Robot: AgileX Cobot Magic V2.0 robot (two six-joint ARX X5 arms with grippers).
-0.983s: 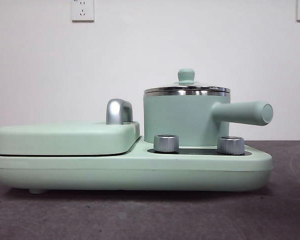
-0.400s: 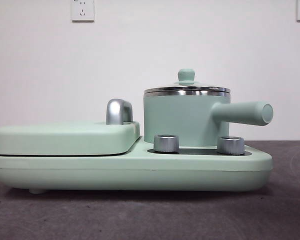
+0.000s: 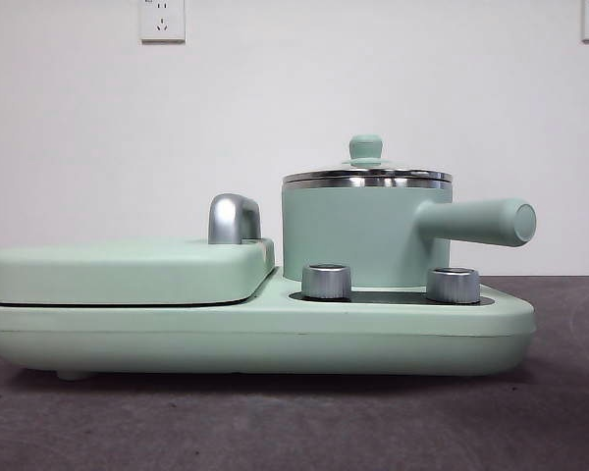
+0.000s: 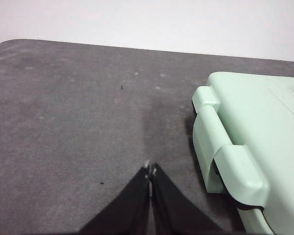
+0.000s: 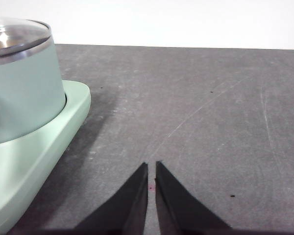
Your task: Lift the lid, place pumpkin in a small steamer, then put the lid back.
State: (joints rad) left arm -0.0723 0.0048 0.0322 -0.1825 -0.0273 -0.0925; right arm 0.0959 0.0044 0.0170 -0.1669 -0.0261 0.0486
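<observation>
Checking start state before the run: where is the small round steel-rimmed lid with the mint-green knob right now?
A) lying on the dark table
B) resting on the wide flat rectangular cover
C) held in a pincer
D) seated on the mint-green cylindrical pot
D: the small round steel-rimmed lid with the mint-green knob sits closed on the mint-green cylindrical pot, no pincer near it.

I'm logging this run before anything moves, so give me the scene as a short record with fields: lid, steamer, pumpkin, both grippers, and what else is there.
lid: seated on the pot, mint-green knob up
small steamer: closed, standing on the long mint-green base, side handle pointing toward the viewer's right
pumpkin: not visible in any view
left gripper: shut, holding nothing, over the dark table beside the flat rectangular cover
right gripper: shut, holding nothing, over the table beside the steamer end of the base
flat rectangular cover: closed, chrome handle at its edge
dials: two, silver, in front of the steamer
</observation>
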